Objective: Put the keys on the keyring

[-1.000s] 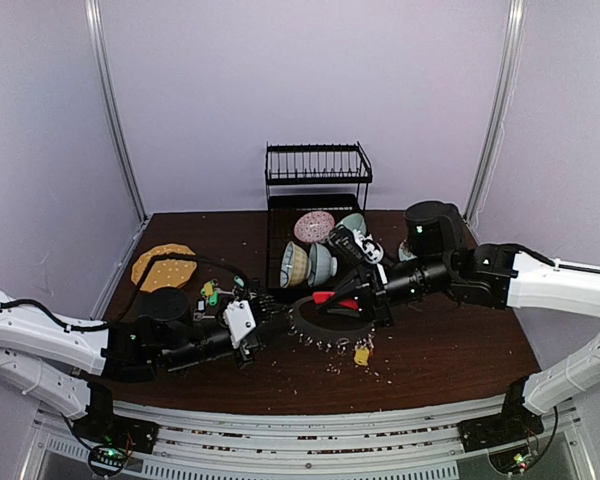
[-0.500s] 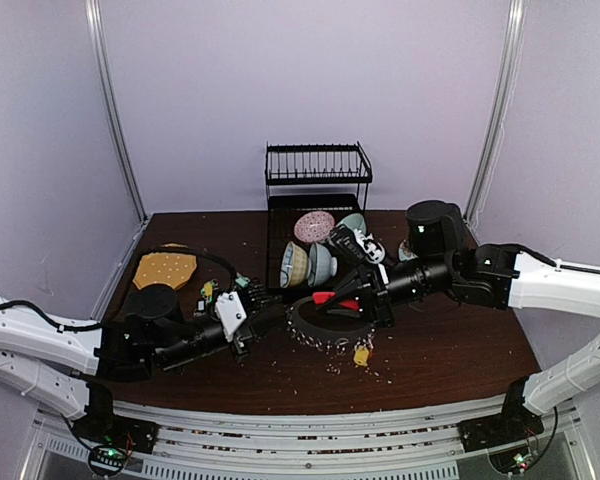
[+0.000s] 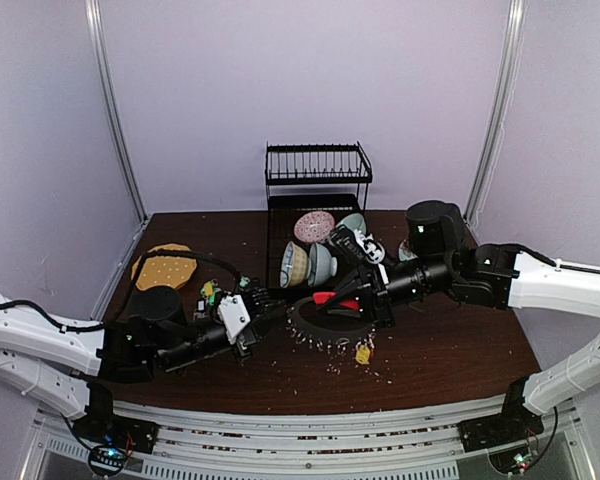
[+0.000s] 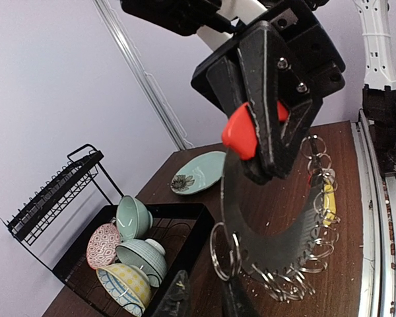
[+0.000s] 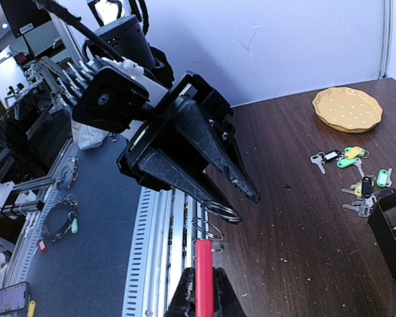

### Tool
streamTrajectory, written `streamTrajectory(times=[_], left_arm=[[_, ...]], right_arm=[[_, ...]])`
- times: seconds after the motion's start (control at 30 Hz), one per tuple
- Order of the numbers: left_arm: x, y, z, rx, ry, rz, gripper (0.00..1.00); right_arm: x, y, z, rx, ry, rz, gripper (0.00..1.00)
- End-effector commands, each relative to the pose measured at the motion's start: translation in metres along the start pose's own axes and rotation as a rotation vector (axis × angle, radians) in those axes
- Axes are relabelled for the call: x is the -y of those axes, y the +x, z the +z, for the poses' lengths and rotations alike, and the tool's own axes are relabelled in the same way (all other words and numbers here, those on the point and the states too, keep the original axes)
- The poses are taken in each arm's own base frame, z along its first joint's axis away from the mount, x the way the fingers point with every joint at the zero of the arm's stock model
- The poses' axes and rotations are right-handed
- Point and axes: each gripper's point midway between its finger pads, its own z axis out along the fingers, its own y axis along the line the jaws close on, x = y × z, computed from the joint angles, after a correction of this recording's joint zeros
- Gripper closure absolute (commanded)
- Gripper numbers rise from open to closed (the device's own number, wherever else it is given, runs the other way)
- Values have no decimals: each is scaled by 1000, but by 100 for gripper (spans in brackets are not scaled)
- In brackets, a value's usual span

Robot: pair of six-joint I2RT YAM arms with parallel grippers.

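grippers: two. keyring: one. the right gripper [image 4: 267, 173] is clamped tight on the red sleeve [image 4: 239, 132] of the keyring [image 4: 267, 241]. it holds the big ring up over the table [image 3: 450, 350], in front of the one dish rack [image 3: 317, 180]. the left gripper [image 5: 246, 193] points at the small split rings [image 4: 303, 264] on it. its jaws show only a thin gap, and one small ring sits right at the tips. i cannot tell if they pinch it. one key with a yellow tag [image 3: 361, 354] is at the low edge of the ring. the other keys [image 5: 353, 179] lie in one little heap, too tangled to count. the heap is near the one yellow plate [image 5: 348, 109], well apart from the ring.

the left wrist view shows the clamp on the red sleeve up close, plus four bowls [image 4: 132, 216] in the rack's tray and one teal plate [image 4: 199, 173]. the right wrist view shows the left gripper's tips and the heap of keys, which the left wrist view does not. only the top view shows both arms together.
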Motion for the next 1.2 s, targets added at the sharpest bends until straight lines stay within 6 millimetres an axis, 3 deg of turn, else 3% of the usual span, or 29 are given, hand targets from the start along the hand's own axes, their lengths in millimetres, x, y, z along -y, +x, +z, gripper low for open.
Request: streamTrajectory(times=[0.0,0.1,0.23,0.37,0.57,0.77,1.0,1.17], left_arm=[[-13,-27,-4,84,-45,-24,83],[-12,-26,-3,77,-43,-28,82],[-7,-29,-1,80,-25,-13,69],[-2,-30,1,82,-15,6,67],[1,-35,3,95,-9,19,76],[1,-36,1,97,-14,38,99],[-15,-32,-12,88,-96,28,100],[-15,-29,-18,83,-89,-9,100]], right_arm=[[-2,-5,-4,18,5,-22,100],[-1,-5,-3,17,7,-19,100],[0,-5,-3,18,12,-17,100],[0,-5,-3,16,14,-14,100],[1,-3,-2,9,15,-11,100],[2,-1,0,0,13,-10,100],[5,1,-3,-10,43,-16,100],[11,3,-3,-18,74,-7,100]])
